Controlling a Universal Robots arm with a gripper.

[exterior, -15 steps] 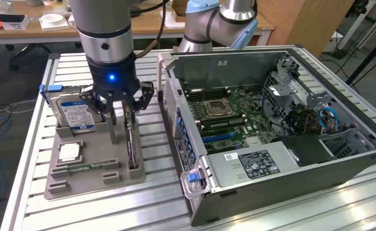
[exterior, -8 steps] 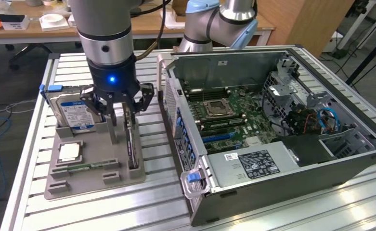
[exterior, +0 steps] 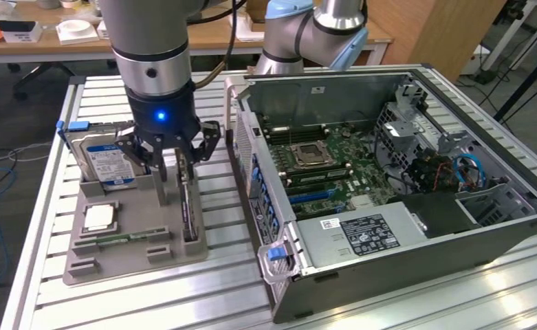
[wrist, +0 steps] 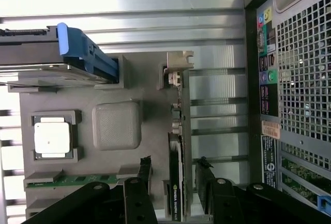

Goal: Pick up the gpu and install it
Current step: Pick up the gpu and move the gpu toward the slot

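Slatted metal table (exterior: 43, 227) fills the lower half of the exterior view. Open computer case (exterior: 415, 275) lies on its side on the exterior view's right, with the green motherboard (exterior: 342, 165) exposed inside. Its perforated back panel (wrist: 305, 79) with ports also shows in the wrist view.

Robot arm (exterior: 153, 41) comes down from the top, left of centre. The gripper (exterior: 178, 161) has a blue light on its body and sits low over the grey holder tray (exterior: 135, 258) at lower left.

Hard drive (exterior: 108, 161) with a blue-white label and blue side bracket stands upright in the tray's back slot, just to the exterior view's left of the gripper.

The gpu (exterior: 191, 213) stands on its long edge in a slot along the tray's side nearest the case. In the wrist view the gpu (wrist: 176, 151) shows edge-on as a thin card, with green board, a black cooler face and a silver bent bracket at the far end.

Gripper (wrist: 174, 175) fingers (wrist: 145, 172) are spread apart and straddle the card, one on each side. A gap shows on both sides, so nothing is clamped.

Processor (exterior: 98, 218) lies flat in a square pocket, silver lid up. Memory stick (exterior: 122, 239), narrow and green, lies in a slot just in front of it.
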